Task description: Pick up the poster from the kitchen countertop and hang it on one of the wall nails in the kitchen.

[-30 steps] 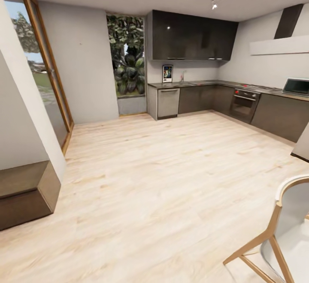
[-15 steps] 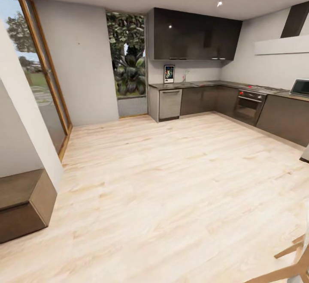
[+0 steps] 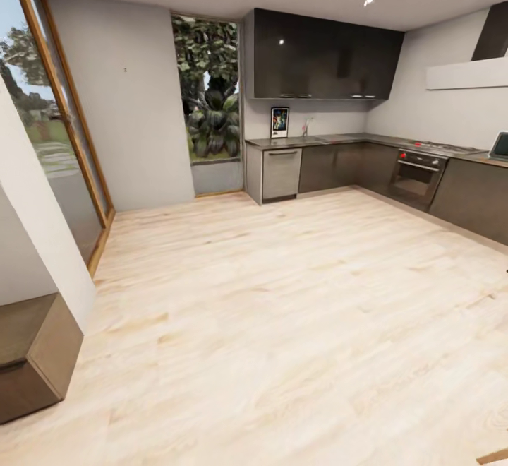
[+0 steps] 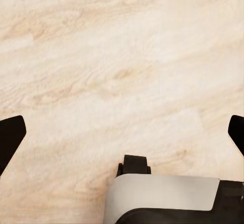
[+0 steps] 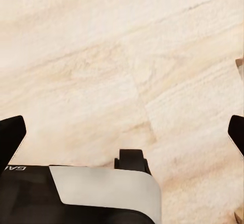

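Standing upright at the far side of the room, the poster (image 3: 279, 122) rests on the bench (image 3: 331, 140), against the pale wall under the dark upper cabinets (image 3: 321, 56). It sits near the left end of that grey L-shaped bench, just left of the chrome tap (image 3: 305, 127). Below it a steel-fronted dishwasher (image 3: 281, 173) is set among dark brown lower cabinets, and farther right an oven (image 3: 416, 173) with red knobs sits under the hob. A tiny dark wall nail (image 3: 125, 69) marks the plain grey wall to the left, between the wood-framed glass door (image 3: 60, 134) and the tall window (image 3: 207, 92) showing plants. Pale wooden floor (image 3: 282, 311) spreads across the near ground, with a brown box-like unit (image 3: 32, 353) at the near left.

From the left wrist, the left tool (image 4: 122, 137) hangs over the floor with its two black fingertips (image 4: 10, 137) spread wide at the frame edges, holding nothing.

From the right wrist, the right tool (image 5: 122, 135) is likewise wide and empty above the planks, fingertips (image 5: 11, 137) far apart.
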Available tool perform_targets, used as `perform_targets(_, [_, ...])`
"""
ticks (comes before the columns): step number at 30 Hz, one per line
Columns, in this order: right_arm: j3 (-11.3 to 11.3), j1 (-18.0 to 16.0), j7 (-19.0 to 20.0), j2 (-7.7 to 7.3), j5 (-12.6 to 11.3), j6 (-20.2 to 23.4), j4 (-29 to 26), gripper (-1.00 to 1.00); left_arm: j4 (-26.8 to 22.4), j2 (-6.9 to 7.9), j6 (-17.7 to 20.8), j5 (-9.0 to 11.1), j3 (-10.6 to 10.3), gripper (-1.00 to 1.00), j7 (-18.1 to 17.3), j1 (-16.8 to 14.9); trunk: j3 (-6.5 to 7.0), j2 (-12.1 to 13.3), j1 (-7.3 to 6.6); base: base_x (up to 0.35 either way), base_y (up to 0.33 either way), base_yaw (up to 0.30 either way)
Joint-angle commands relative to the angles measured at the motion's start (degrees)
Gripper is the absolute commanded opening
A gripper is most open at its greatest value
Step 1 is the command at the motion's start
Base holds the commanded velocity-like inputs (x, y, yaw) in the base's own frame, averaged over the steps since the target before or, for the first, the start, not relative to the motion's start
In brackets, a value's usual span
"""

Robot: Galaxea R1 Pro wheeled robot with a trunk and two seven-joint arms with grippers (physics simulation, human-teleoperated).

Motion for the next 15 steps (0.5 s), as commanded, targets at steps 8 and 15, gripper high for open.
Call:
perform_targets(8, [0.07,-0.02,-0.02,-0.02,0.05,-0.03,-0.01,1.0,-0.06,-0.01,-0.08,-0.02,0.04,1.0,0.01,0.02,-0.04,-0.02,0.04,0.339,0.0,0.0])
perform_targets(15, [0.07,-0.02,-0.02,-0.02,0.05,-0.03,-0.01,1.0,-0.06,-0.01,-0.08,-0.02,0.02,1.0,0.01,0.02,-0.04,-0.02,0.04,0.34,0.0,0.0])
